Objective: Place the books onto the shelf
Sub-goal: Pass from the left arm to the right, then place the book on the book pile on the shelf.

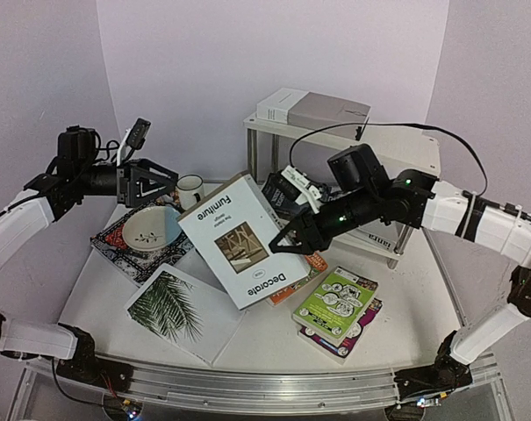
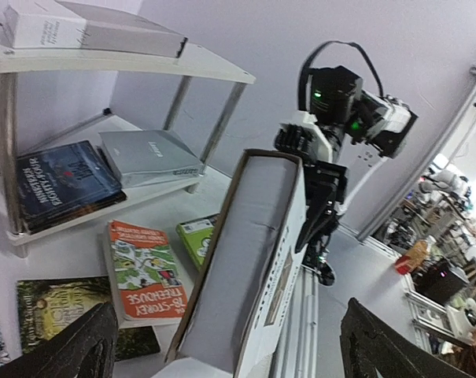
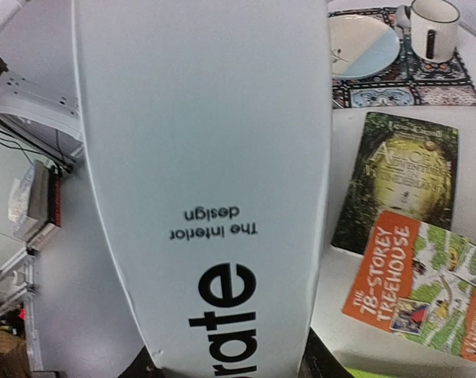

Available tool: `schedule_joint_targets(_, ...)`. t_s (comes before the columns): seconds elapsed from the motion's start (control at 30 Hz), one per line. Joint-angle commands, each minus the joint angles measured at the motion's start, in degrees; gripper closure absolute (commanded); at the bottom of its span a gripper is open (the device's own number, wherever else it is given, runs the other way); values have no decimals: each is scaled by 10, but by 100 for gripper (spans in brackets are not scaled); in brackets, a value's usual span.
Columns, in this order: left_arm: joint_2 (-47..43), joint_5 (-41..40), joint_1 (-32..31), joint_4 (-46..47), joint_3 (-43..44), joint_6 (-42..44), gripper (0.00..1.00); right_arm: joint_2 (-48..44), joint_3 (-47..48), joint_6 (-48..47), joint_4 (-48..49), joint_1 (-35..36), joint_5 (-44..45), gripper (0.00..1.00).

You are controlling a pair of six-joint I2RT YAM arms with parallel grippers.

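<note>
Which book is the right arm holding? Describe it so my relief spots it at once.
In the middle of the table, in front of the shelf, the right gripper clamps one edge of a big white book tilted off the surface. Unlike the palm-leaf book lying flat nearer the arms, its cover reads Decorate and carries one small square photo.

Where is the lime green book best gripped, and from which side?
Its long left edge, approached low from the left. The lime green book lies flat on the magenta book, shifted leftward, so that edge probably overhangs and leaves room for one finger beneath.
</note>
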Motion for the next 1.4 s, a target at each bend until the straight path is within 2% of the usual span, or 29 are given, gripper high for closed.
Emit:
schedule_joint_targets(0.0,-67,-221,2,-10,39,8,0,-46,8,-106,-111,3,136,94)
schedule_joint_targets(0.1,-102,-380,2,-25,64,8,0,-47,15,-146,-161,21,246,94)
schedule_joint_targets(0.23,-141,-465,2,-27,83,21,0,-26,26,-207,-206,80,434,93)
schedule_joint_targets(0.4,-166,-500,2,-27,81,23,0,28,61,-251,-238,136,613,94)
schedule_joint_targets(0.6,-180,-506,3,-31,65,29,0,51,98,-283,-227,175,720,95)
schedule_joint_targets(0.8,-182,-521,3,-35,65,37,0,90,102,-342,-217,188,871,95)
schedule_joint_targets(1.0,-186,-526,2,-36,63,38,0,67,79,-397,-174,179,899,93)
schedule_joint_targets(1.17,-188,-525,3,-35,56,36,0,58,66,-444,-130,138,904,94)
schedule_joint_targets(1.37,-196,-517,2,-35,56,28,0,68,67,-426,-107,83,913,96)
